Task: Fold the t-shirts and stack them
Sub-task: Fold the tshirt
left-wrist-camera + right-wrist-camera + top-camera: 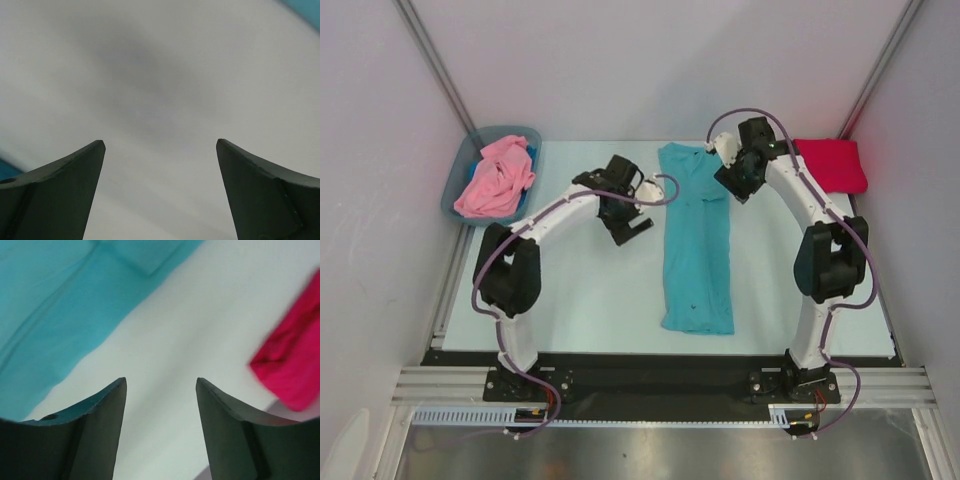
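From above, the arm bases are closest, at the near edge of the tabletop. Behind them the teal t-shirt lies in the middle as a long narrow strip; I think it is folded lengthwise but not yet folded short. The red t-shirt sits folded at the far right. The pink t-shirt is crumpled in the bin.

In the left wrist view, the left claw is wide apart and empty over bare tabletop.

In the right wrist view, the right claw is also apart and empty, between teal and red cloth.

Soft matt cloth: teal t-shirt, crimson t-shirt, pink t-shirt. Smooth grey-blue plastic bin. Pale smooth matt tabletop. Matt dark jaws. Brushed metal rail.
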{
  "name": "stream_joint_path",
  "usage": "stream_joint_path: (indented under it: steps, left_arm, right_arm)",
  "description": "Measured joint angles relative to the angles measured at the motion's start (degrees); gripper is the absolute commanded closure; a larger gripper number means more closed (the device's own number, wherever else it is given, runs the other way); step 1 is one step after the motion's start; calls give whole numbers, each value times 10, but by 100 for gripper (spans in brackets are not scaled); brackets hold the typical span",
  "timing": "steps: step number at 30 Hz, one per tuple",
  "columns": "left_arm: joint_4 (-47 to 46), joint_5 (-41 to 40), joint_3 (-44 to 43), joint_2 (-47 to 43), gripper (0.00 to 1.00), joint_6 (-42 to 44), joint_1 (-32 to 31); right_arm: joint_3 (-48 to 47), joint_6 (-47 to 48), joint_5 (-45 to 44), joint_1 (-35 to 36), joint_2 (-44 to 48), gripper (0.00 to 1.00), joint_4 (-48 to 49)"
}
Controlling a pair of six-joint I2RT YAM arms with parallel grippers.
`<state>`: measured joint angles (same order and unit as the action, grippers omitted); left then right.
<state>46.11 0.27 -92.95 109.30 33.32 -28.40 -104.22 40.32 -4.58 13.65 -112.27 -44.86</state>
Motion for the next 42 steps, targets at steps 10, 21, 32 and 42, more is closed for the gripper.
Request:
stream_joint_path:
  steps: [10,21,32,42]
  left_arm:
    - [-99,-25,167,-19,0,-22,-136]
    - [-165,-29,237,-103,0,-7,-137]
    - [-289,-77,400,-183,0,37,-112]
    - [-421,-122,507,-213,0,14,-33]
  right_arm:
    - [90,-41,224,-23,33,62,-109]
    - [193,-63,228,35,91,61,-89]
    - [436,-44,16,227,338,42,65]
    - [612,-9,-97,359,418,41,148]
